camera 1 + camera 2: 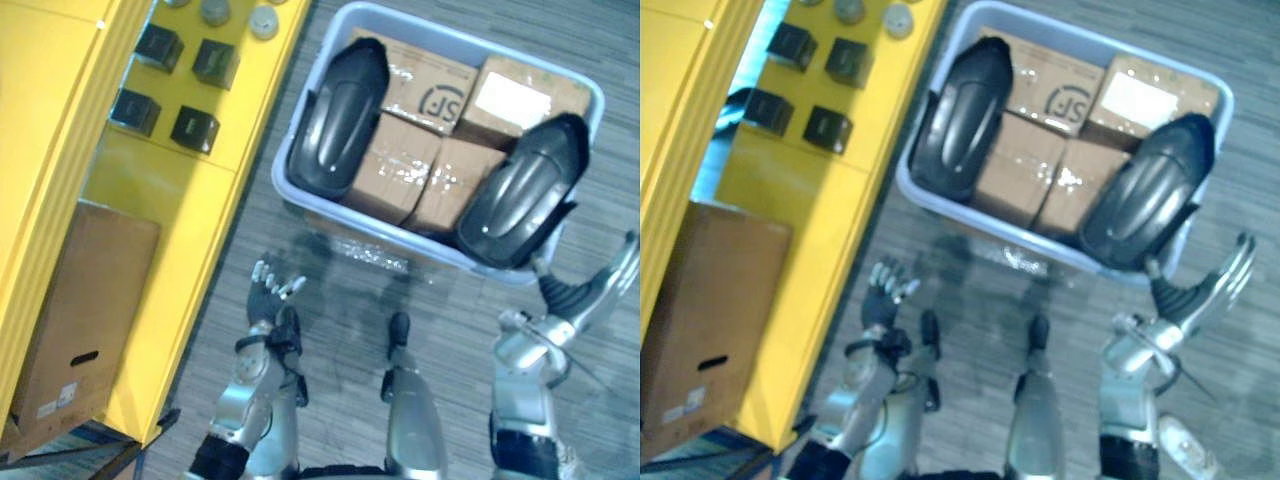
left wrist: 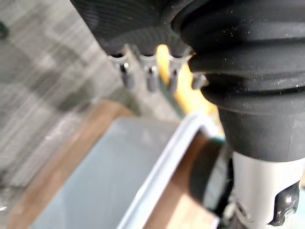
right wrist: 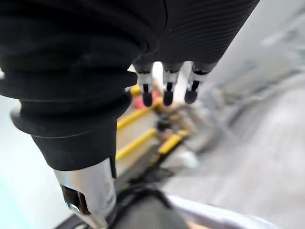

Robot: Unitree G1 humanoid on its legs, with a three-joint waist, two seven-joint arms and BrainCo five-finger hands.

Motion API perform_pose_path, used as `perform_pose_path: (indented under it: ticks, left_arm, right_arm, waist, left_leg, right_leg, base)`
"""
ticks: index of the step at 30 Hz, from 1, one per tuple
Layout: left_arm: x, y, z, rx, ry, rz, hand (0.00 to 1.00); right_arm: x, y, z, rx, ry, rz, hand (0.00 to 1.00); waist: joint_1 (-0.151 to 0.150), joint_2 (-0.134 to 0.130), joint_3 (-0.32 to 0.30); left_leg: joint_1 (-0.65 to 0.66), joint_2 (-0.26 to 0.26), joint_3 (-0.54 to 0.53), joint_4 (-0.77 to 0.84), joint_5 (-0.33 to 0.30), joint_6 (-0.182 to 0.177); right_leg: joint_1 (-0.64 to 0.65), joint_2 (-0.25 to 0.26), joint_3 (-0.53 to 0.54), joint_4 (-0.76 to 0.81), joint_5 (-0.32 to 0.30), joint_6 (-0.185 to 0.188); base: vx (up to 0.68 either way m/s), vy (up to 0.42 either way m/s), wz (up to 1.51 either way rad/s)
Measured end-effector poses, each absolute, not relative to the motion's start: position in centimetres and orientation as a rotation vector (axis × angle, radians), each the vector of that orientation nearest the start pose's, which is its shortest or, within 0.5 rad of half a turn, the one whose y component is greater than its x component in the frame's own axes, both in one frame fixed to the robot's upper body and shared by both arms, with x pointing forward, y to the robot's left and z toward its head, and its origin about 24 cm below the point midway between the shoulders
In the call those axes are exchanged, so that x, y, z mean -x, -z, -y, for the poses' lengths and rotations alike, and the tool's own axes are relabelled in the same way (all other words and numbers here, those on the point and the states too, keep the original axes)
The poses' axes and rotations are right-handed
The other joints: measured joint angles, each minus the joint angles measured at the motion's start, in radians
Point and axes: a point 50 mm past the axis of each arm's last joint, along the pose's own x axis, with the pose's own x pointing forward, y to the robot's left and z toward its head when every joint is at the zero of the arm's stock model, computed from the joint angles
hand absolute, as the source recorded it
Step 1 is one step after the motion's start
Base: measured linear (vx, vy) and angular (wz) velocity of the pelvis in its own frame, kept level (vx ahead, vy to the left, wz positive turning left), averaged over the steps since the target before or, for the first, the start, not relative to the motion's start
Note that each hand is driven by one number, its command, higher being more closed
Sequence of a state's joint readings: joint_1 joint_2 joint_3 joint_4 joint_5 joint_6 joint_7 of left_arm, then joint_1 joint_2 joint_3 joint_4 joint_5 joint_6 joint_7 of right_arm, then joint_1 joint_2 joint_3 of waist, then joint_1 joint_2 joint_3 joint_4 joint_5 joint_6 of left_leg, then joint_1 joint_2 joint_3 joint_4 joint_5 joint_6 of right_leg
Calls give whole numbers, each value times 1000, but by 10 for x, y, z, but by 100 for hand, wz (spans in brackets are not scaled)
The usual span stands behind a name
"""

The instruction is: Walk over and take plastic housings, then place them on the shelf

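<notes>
Reaching in with left hand (image 1: 268, 296) and right hand (image 1: 1208, 286) open and empty, you may dislodge the plastic housing (image 1: 525, 195) overhanging the rim of the bin (image 1: 390, 238).

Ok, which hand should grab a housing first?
Likely right. The open right hand is beside the right housing at the near corner of the bin; the open left hand is short of the bin wall, farther from the left housing.

cardboard boxes (image 1: 400, 165) partly under plastic housings (image 1: 340, 115)
</notes>
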State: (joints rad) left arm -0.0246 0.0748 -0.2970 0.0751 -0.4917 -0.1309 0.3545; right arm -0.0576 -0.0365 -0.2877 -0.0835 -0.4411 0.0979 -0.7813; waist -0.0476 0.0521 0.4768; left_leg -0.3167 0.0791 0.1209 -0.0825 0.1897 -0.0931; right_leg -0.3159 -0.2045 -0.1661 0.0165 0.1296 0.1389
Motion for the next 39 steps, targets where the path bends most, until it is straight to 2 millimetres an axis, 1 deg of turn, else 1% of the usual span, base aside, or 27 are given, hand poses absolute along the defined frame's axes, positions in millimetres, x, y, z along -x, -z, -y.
perform_pose_path:
  ticks: [1, 2, 5, 6, 7, 8, 11, 14, 17, 21, 23, 28, 35, 39]
  left_arm:
    - [-248, -28, -111, 412, -102, -84, 0]
    - [-246, -28, -108, 408, -85, -89, 0]
    - [-244, -28, -102, 403, -59, -94, 0]
    - [-243, -27, -98, 401, -40, -98, 0]
    - [-242, -27, -96, 400, -32, -100, 0]
    - [-241, -27, -93, 396, -16, -99, 0]
    - [-241, -29, -85, 383, 16, -91, 0]
    - [-240, -29, -82, 382, 31, -95, 0]
    - [-240, -28, -81, 382, 38, -99, 0]
    - [-240, -27, -81, 378, 42, -102, 0]
    - [-239, -27, -81, 377, 45, -105, 0]
    - [-236, -26, -72, 372, 86, -117, 0]
    - [-236, -26, -72, 372, 101, -116, 0]
    - [-236, -26, -71, 373, 107, -115, 0]
  right_arm:
    - [-232, -80, 251, 419, 1082, 159, 0]
    - [-240, -73, 254, 353, 1082, 127, 0]
    - [-254, -63, 258, 245, 1093, 62, 0]
    - [-263, -57, 261, 180, 1099, 21, 0]
    - [-266, -54, 263, 163, 1101, 6, 0]
    - [-272, -50, 266, 115, 1101, -28, 0]
    - [-281, -49, 272, 46, 1108, -53, 0]
    - [-293, -53, 277, -12, 1102, -67, 0]
    - [-301, -56, 286, -19, 1095, -81, 0]
    - [-305, -57, 296, -12, 1098, -108, 0]
    - [-309, -64, 302, -2, 1097, -96, 0]
    - [-309, -73, 312, -21, 1138, -66, 0]
    - [-306, -93, 318, -16, 1192, 22, 0]
    - [-305, -97, 322, -3, 1203, 37, 0]
  waist:
    - [0, 0, 0]
    - [5, 0, 0]
    - [9, 0, 0]
    - [10, 0, 0]
    - [12, 0, 0]
    - [17, 0, 0]
    - [35, 0, 0]
    - [36, 0, 0]
    - [36, 0, 0]
    - [39, 0, 0]
    - [39, 1, 0]
    - [39, 1, -1]
    - [40, 5, -3]
    - [40, 14, -8]
  left_leg:
    - [0, 3, 3, 0, 0, 0]
    - [1, 8, 6, 0, -1, -3]
    - [2, 12, 7, 0, -4, -7]
    - [3, 13, 7, 0, -3, -7]
    - [3, 13, 7, 0, -3, -7]
    - [5, 12, 10, 0, -3, -7]
    - [10, 12, 17, 0, -4, -7]
    - [16, 10, 16, 0, -6, -6]
    - [17, 7, 5, 0, -6, -4]
    - [16, 7, -7, -1, -3, -7]
    - [14, 7, -13, -1, -1, -8]
    - [13, 10, -31, 0, 3, -6]
    - [10, 8, -35, 0, 3, -6]
    - [7, 7, -38, 0, 3, -6]
  right_leg:
    - [0, 4, 4, -6, 4, -2]
    - [0, 10, 8, -10, 8, -2]
    - [-1, 18, 11, -9, 12, 0]
    - [0, 19, 14, -9, 14, -2]
    - [0, 19, 16, -8, 14, -2]
    - [0, 19, 19, -8, 19, -2]
    - [1, 19, 26, -7, 19, -2]
    - [5, 17, 28, 0, 19, -1]
    - [5, 15, 26, 13, 9, 2]
    - [5, 13, 17, 27, -1, 8]
    - [7, 12, 11, 27, -6, 11]
    - [20, 11, -10, 27, -7, 10]
    - [20, 10, -15, 27, -6, 9]
    - [19, 11, -18, 27, -6, 8]
  base:
    - [3, -44, -13]
    - [4, -52, -11]
    - [8, -38, -5]
    - [0, 0, 0]
    - [0, 0, 0]
    - [0, 0, 0]
    - [20, -17, -5]
    - [0, 0, 0]
    - [-45, 1, 6]
    - [-38, -2, 8]
    - [-35, -10, 7]
    - [-11, -15, 11]
    - [1, -3, 1]
    - [0, 0, 0]
